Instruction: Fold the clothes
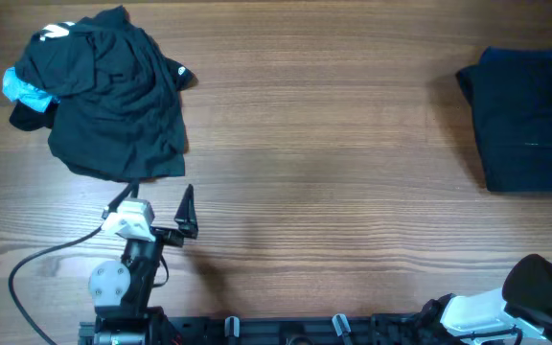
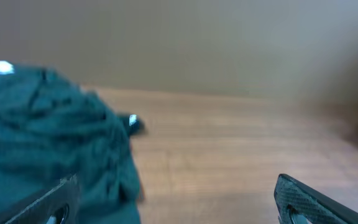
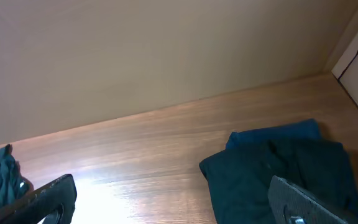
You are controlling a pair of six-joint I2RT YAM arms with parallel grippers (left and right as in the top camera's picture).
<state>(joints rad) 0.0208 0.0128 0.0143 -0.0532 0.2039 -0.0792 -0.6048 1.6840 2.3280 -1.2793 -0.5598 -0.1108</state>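
A crumpled pile of black clothes [image 1: 108, 91] with small white logos and a light-blue piece [image 1: 22, 88] lies at the far left of the table. It fills the left of the left wrist view [image 2: 48, 143]. A folded dark navy stack [image 1: 530, 115] lies at the far right edge and shows in the right wrist view [image 3: 278, 171]. My left gripper [image 1: 156, 201] is open and empty, just in front of the pile's near edge. My right gripper [image 3: 166, 205] is open and empty, drawn back at the table's near right corner.
The wooden table [image 1: 333, 172] runs between the two heaps. The right arm's white body [image 1: 506, 307] sits at the front right edge. A black cable [image 1: 36, 264] loops by the left arm's base. A beige wall [image 3: 166, 50] stands behind the table.
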